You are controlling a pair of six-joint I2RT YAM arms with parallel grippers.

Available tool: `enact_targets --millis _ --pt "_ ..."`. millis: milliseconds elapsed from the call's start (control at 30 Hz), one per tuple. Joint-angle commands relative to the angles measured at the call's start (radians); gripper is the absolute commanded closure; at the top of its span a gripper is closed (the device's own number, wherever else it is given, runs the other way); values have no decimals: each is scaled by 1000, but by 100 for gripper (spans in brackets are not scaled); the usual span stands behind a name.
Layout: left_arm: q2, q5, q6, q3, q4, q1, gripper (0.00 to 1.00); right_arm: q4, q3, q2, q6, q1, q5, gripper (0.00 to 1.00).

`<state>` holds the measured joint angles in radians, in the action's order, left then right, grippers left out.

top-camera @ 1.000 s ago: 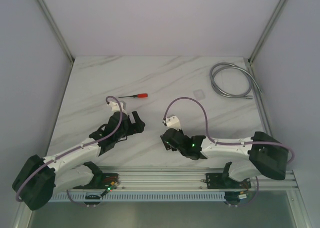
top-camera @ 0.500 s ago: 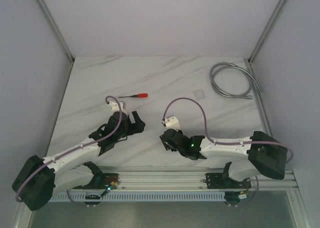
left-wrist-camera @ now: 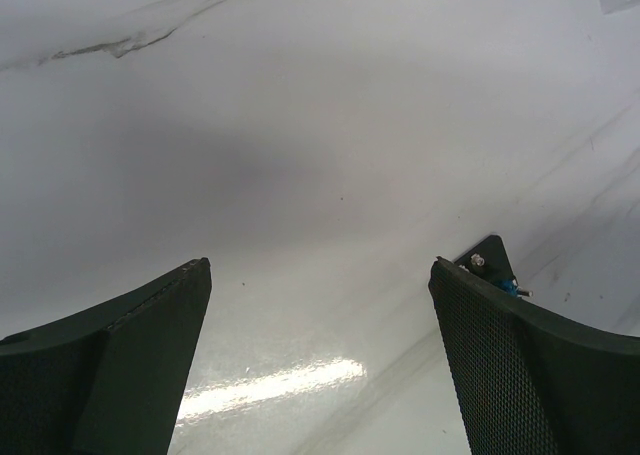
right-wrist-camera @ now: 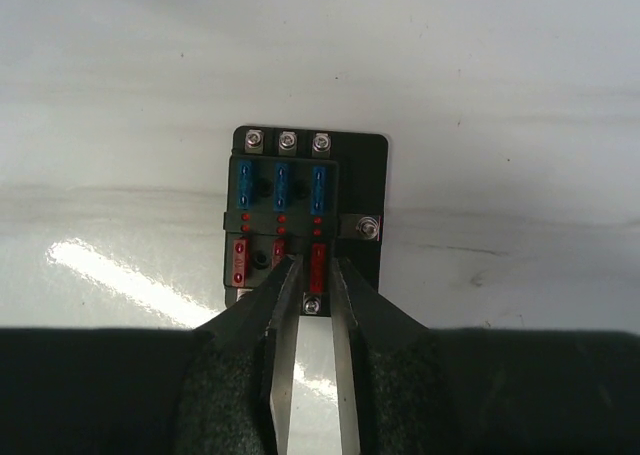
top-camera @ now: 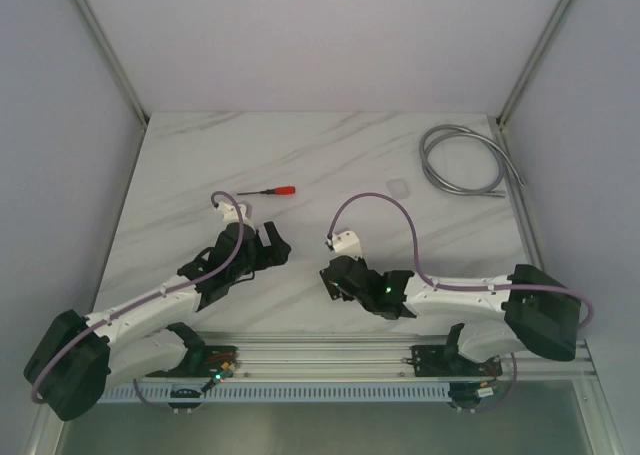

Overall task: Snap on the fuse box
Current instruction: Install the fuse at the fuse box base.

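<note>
The fuse box (right-wrist-camera: 308, 215) is a flat black block lying on the marble, with a row of blue fuses above a row of red ones. My right gripper (right-wrist-camera: 315, 262) hangs over its near edge, open by a narrow gap. Its metal fingertips (right-wrist-camera: 285, 275) stand either side of the right-hand red fuse (right-wrist-camera: 318, 265), with slim gaps showing. In the top view the right gripper (top-camera: 335, 275) covers the box. My left gripper (left-wrist-camera: 320, 270) is wide open over bare table with nothing between its pads. A corner of the fuse box (left-wrist-camera: 487, 260) peeks out behind its right finger.
A small clear square lid (top-camera: 398, 187) lies on the table beyond the right arm. A red-handled screwdriver (top-camera: 268, 191) lies beyond the left gripper (top-camera: 275, 245). A coiled grey cable (top-camera: 465, 160) sits at the back right corner. Metal frame posts border the table.
The right arm's rear link has shifted slightly to the right. The left arm has not moved.
</note>
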<state>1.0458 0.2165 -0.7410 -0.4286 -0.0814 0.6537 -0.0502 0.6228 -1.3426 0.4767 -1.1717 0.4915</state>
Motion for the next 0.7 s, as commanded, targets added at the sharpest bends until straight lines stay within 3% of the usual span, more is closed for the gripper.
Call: enact_targets --millis 0,667 --pt "-16 -12 -8 7 1 -4 0 -11 17 -15 22 -8 24 77" --pt "0 -21 -13 5 -10 -4 0 -82 80 -106 -10 -9 -9 100"
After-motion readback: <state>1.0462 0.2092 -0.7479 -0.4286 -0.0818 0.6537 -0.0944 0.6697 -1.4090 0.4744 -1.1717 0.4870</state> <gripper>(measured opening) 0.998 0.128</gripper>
